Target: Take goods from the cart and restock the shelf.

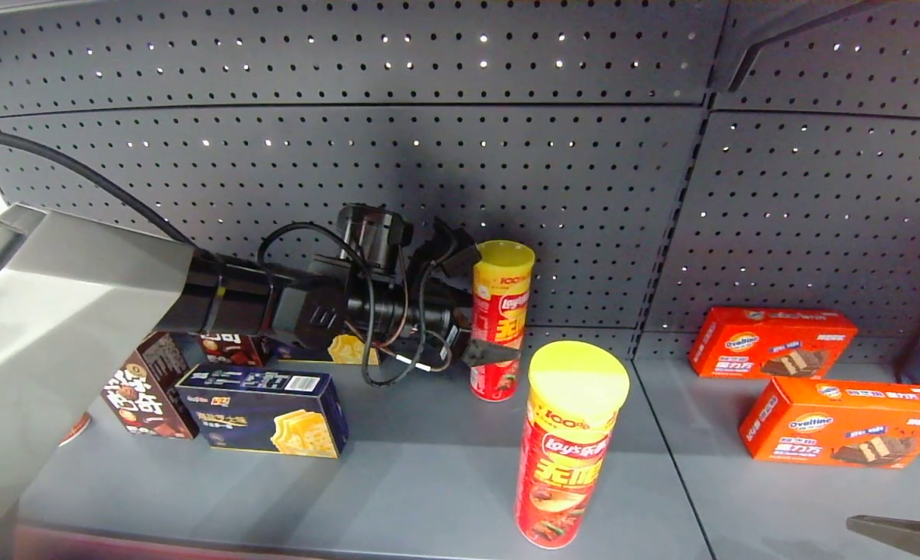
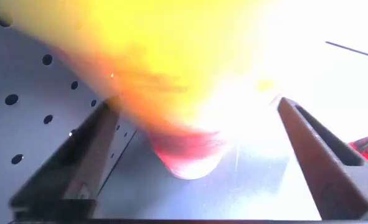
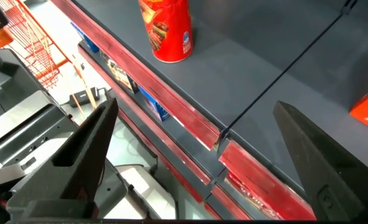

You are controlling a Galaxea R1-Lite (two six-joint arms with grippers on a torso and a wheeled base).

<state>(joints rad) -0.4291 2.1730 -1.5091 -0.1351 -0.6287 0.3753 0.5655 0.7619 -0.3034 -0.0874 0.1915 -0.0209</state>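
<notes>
A red chips can with a yellow lid (image 1: 501,311) stands upright at the back of the grey shelf (image 1: 428,474). My left gripper (image 1: 498,346) is open around this can, one finger crossing its front near the lower half. In the left wrist view the can (image 2: 184,149) is a blurred shape between the two spread fingers (image 2: 90,162). A second chips can (image 1: 572,443) stands nearer the shelf's front edge and shows again in the right wrist view (image 3: 166,28). My right gripper (image 3: 196,109) hangs open and empty over the shelf's front edge, at the lower right of the head view (image 1: 903,534).
A dark blue cracker box (image 1: 273,411) and a brown box (image 1: 145,389) lie on the shelf's left under my left arm. Two orange boxes (image 1: 771,342) (image 1: 848,421) sit on the right section. A red wire cart (image 3: 28,43) stands below the shelf front.
</notes>
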